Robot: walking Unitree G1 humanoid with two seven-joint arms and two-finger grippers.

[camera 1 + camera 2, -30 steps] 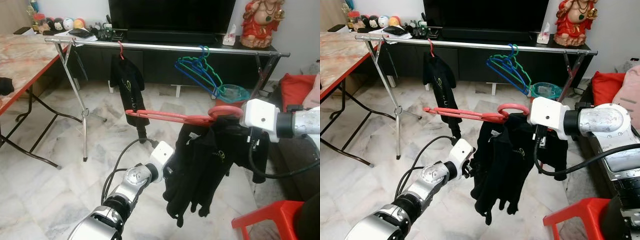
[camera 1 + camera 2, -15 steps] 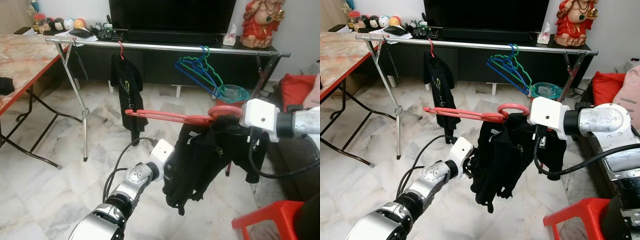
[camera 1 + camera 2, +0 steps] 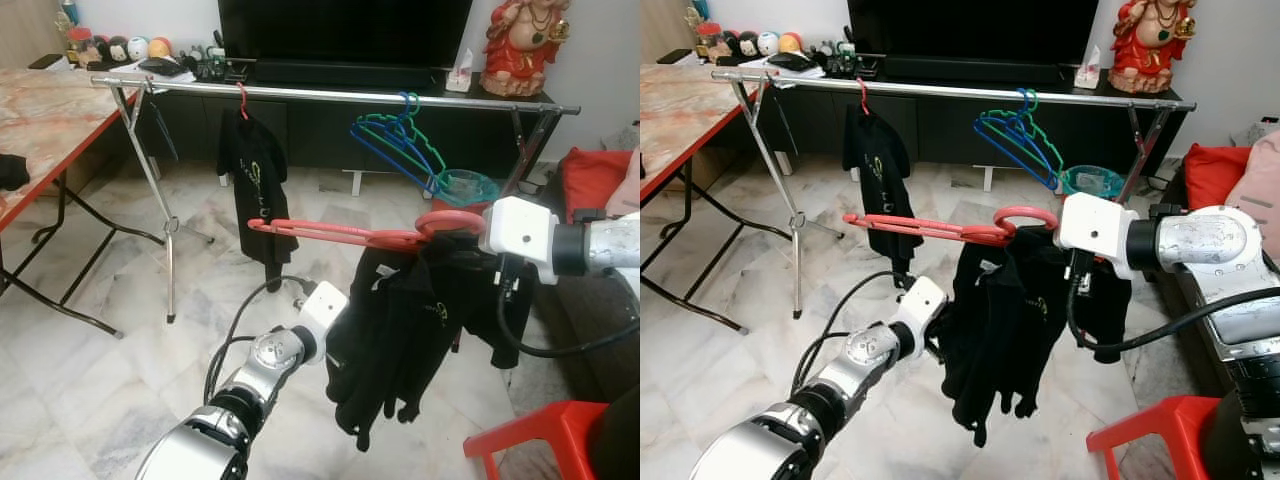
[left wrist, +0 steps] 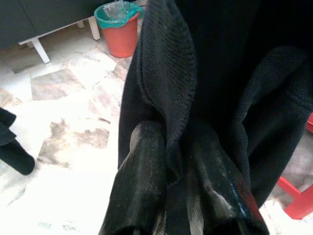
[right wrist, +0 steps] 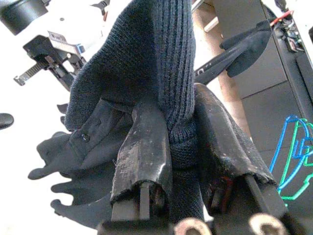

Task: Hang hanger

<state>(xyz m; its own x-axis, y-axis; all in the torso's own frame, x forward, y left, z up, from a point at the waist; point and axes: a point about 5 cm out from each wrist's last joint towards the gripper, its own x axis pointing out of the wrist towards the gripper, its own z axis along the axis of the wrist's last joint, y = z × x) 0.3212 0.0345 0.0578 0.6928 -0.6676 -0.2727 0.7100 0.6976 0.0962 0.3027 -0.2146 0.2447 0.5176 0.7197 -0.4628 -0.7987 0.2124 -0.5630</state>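
A red hanger [image 3: 340, 234] lies roughly level in mid-air, carrying a black garment [image 3: 400, 330] that droops below it. My right gripper [image 5: 178, 117] is shut on the garment's dark knit fabric close to the hanger's hook [image 3: 450, 221]. My left gripper [image 4: 176, 142] sits lower, its fingers [image 4: 146, 161] shut on a fold at the garment's left edge. Behind stands a silver clothes rail [image 3: 330, 93]. On the rail hang another black garment [image 3: 255, 175] on a red hanger, and empty green and blue hangers [image 3: 400, 140].
A marble-topped table with a red edge [image 3: 50, 135] stands at the left. A red plastic stool [image 3: 530, 440] is at the lower right, a red bin with a green liner [image 3: 468, 188] sits beyond the rail, and a dark TV cabinet [image 3: 330, 120] lines the wall.
The held garment's lower part was bunched up half a second ago and now hangs down again. The hanger's free end has drifted slightly left. Both grippers keep their hold.
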